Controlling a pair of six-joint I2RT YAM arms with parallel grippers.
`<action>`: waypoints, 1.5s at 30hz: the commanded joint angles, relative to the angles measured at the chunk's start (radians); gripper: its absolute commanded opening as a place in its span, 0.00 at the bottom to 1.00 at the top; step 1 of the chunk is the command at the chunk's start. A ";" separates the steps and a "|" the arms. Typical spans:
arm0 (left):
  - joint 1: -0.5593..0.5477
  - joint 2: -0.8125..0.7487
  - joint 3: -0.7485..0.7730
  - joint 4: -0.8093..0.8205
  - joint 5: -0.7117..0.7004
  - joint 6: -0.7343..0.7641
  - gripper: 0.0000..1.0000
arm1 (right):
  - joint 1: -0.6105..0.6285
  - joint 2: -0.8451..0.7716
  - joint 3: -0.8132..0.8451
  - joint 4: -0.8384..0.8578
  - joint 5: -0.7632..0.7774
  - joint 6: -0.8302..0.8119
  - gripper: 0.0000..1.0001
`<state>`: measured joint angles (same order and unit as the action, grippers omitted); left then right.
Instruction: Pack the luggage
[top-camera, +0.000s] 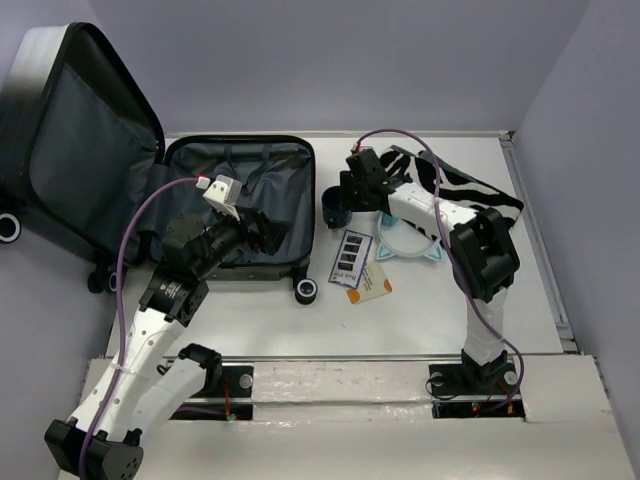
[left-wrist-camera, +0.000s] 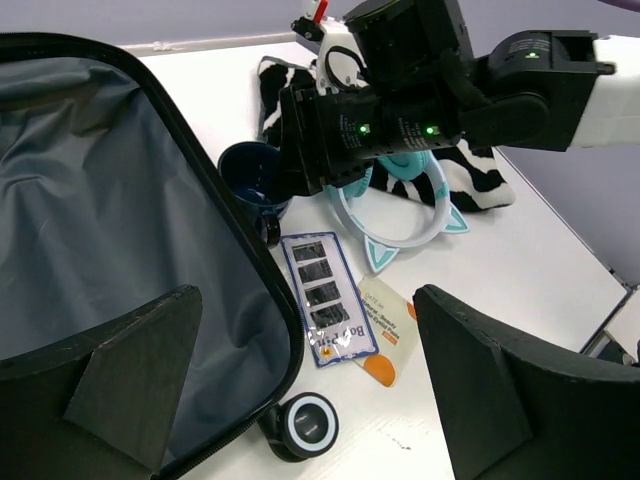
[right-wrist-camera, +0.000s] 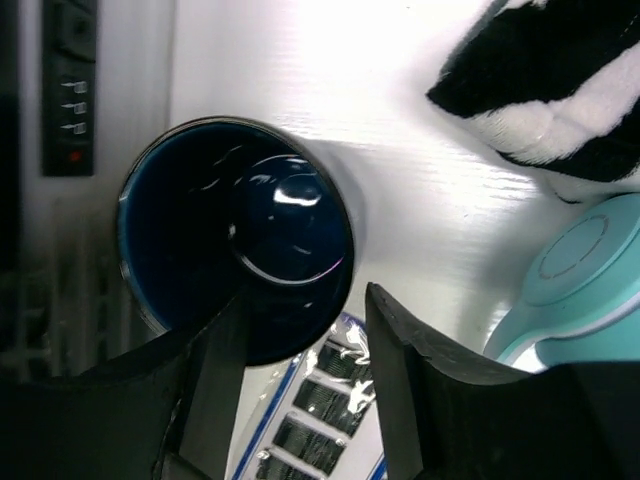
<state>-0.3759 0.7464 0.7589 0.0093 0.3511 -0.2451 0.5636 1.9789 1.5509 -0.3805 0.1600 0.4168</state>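
Luggage (top-camera: 250, 185) base lies open, lining bare: free drop from above, lid leaning off left. Tight gap btwn its right wall & blue mug (top-camera: 331, 210). Right of mug, headphones (top-camera: 405, 243), zebra-print cloth (top-camera: 480, 195), card packs (top-camera: 350, 257) crowd surface (top-camera: 420, 320). Right arm (top-camera: 482, 255) overhangs them; near strip free.

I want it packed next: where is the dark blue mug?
In the top view the mug stands on the table just right of the open luggage, under the right pincer, just beyond the card packet.
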 joint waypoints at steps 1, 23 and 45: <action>-0.008 0.005 0.005 0.026 0.002 0.017 0.99 | -0.010 0.043 0.057 0.035 0.047 0.013 0.43; 0.031 -0.091 0.057 -0.149 -0.564 -0.052 0.99 | 0.191 -0.122 0.234 0.262 0.043 -0.255 0.07; 0.020 -0.116 0.062 -0.158 -0.604 -0.065 0.99 | 0.387 0.296 0.499 0.323 0.363 -0.699 0.27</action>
<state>-0.3523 0.6468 0.7773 -0.1795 -0.2256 -0.2985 0.8444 2.3013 2.0811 -0.2527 0.4034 -0.1917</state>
